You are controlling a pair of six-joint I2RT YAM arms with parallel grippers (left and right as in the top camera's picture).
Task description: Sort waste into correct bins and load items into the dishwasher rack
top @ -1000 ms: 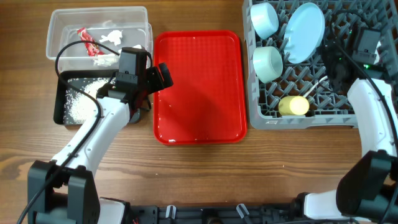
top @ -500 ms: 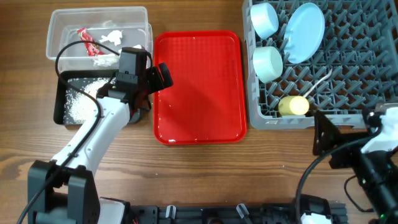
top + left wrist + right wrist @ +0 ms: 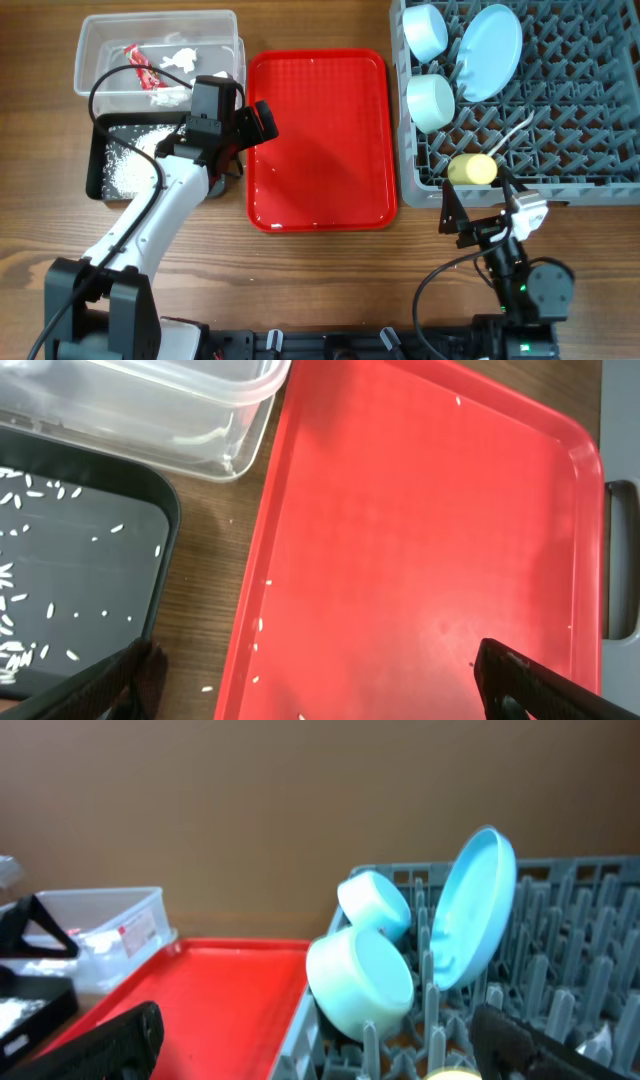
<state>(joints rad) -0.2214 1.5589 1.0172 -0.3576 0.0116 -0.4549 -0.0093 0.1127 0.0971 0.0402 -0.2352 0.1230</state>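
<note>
The grey dishwasher rack holds a pale blue bowl, a light-blue plate on edge, a mint bowl, a yellow cup and a white spoon. The clear bin holds a red wrapper and tissue bits. The black bin holds rice. My left gripper is open and empty over the red tray's left edge. My right gripper is open and empty in front of the rack, facing it. The carrot and the brown clump are not in view.
The flat red tray lies between the bins and the rack. A few rice grains lie along its left rim, and one lies on the wood beside it. In the right wrist view the mint bowl and the plate stand close ahead.
My right arm has pulled back from over the rack's far right corner to the table's front, below the rack. The left arm has not moved.
</note>
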